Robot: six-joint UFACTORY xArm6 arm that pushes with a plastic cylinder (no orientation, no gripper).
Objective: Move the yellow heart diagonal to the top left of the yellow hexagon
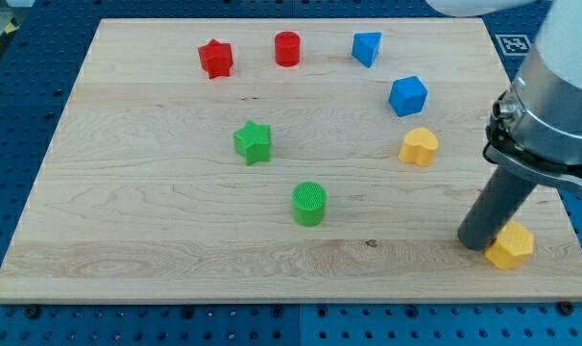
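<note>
Rod's lower end, my tip (477,242), touches the yellow hexagon (511,247) on its left side; yellow heart (419,147) sits well above-left. No fingers exist to judge.

open board between yellow heart (419,146) and yellow hexagon (511,247), blue cube (407,96) just above heart

My wooden board (157,259) carries red star (215,59), red cylinder (287,48), blue triangular block (366,48), blue cube (407,96), yellow heart (419,147), green star (253,142), green cylinder (309,204), yellow hexagon (513,248).
</note>
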